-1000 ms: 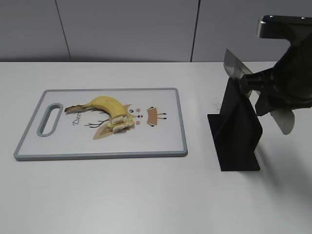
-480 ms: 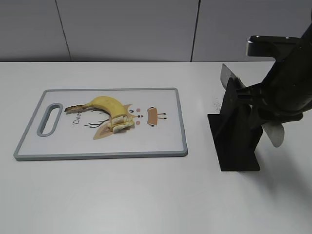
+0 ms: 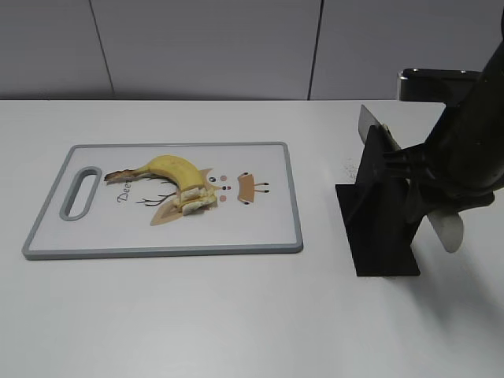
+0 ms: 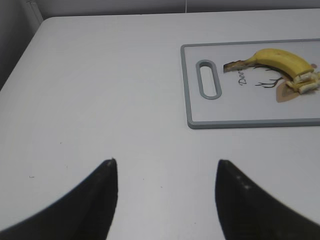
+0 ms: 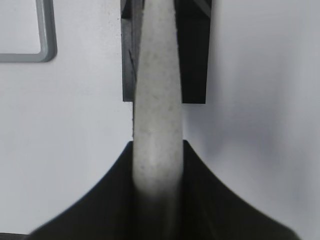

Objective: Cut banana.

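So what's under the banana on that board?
Under the banana lies the cutting board, printed with deer drawings and some writing. The banana covers part of them, so the whole picture can't be seen.

Script "Deer", partly hidden, on cutting board (image 3: 260,228); no other legible txt.

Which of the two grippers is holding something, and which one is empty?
The right gripper holds the knife by its pale handle, at the black stand. The left gripper is open and empty, above bare table.
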Controlling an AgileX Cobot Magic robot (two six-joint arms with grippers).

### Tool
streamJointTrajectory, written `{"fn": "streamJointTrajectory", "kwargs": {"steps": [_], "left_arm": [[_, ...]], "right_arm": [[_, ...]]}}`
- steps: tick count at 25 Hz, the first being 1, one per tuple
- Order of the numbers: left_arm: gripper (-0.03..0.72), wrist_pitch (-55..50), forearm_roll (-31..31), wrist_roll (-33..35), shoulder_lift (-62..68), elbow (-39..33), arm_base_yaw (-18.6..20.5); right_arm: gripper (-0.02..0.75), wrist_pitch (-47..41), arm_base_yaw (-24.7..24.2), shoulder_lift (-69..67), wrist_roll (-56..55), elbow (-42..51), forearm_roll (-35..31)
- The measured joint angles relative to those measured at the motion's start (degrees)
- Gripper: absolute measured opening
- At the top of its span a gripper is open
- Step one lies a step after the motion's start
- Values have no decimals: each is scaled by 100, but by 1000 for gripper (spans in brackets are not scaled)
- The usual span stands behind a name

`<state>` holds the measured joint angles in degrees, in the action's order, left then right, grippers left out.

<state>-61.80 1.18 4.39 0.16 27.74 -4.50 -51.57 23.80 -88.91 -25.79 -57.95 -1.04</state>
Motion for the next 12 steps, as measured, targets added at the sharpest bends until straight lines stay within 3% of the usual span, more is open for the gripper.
{"fn": "streamJointTrajectory", "kwargs": {"steps": [4,6,10,12], "left_arm": [[591,0,0,0,0,0,0],[591,0,0,0,0,0,0],[591,0,0,0,0,0,0],[591,0,0,0,0,0,0]], "right_arm": [[194,-33,0,0,0,0,-6],[276,-113,0,0,37,0,-51],[538,-132,0,0,335,-85,-294],[619,-91,0,53,498,-153,-339]]}}
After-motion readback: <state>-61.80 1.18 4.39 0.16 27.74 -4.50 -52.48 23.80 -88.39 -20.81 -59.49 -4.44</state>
